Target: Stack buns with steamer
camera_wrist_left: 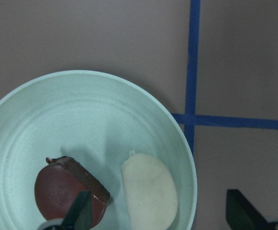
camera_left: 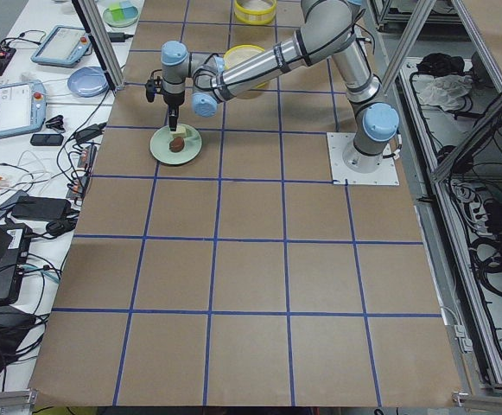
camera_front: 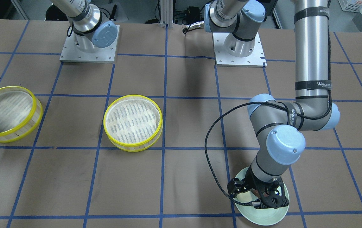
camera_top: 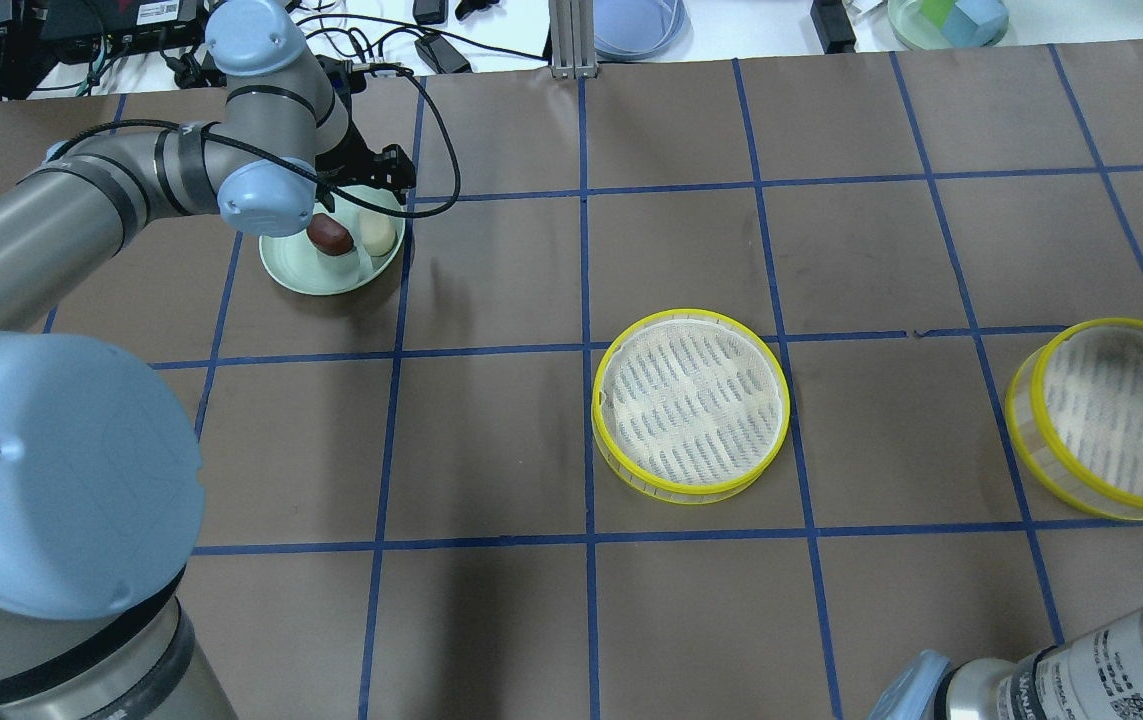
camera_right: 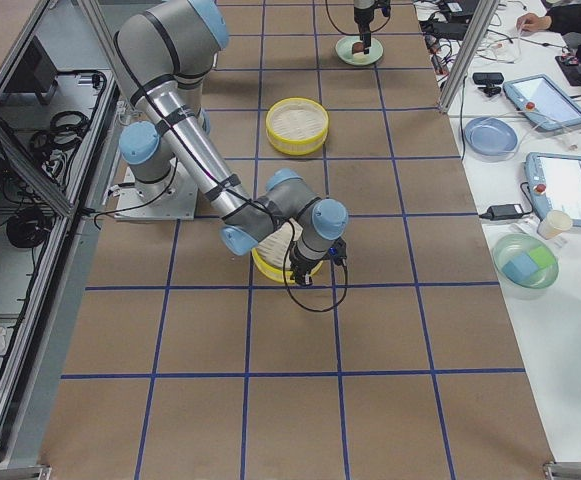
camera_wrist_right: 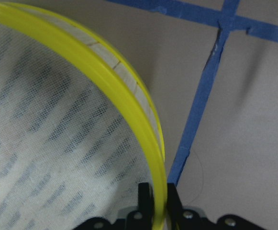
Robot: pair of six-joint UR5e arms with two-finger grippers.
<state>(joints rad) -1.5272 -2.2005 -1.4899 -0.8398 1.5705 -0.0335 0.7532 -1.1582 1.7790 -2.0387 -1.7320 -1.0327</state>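
Two buns lie side by side on a pale green plate (camera_wrist_left: pixel 81 115): a cream-white bun (camera_wrist_left: pixel 150 189) and a dark reddish-brown bun (camera_wrist_left: pixel 62 194). My left gripper (camera_wrist_left: pixel 160 211) is open just above the plate, with one finger by the brown bun and the other past the plate's rim, so the cream bun is between them. In the overhead view the buns (camera_top: pixel 331 235) show beside the left gripper (camera_top: pixel 363 205). One steamer tier (camera_top: pixel 691 400) sits empty at mid-table. My right gripper (camera_wrist_right: pixel 158 201) is shut on the yellow rim of the second steamer tier (camera_top: pixel 1116 420), which looks slightly tilted.
The table is brown paper with a blue tape grid. The two arm bases (camera_front: pixel 87 47) stand at the robot's side. A black cable (camera_front: pixel 212 148) loops beside the left wrist. A blue dish (camera_top: pixel 636 22) and a green dish (camera_top: pixel 946 20) sit on the white bench beyond the far edge.
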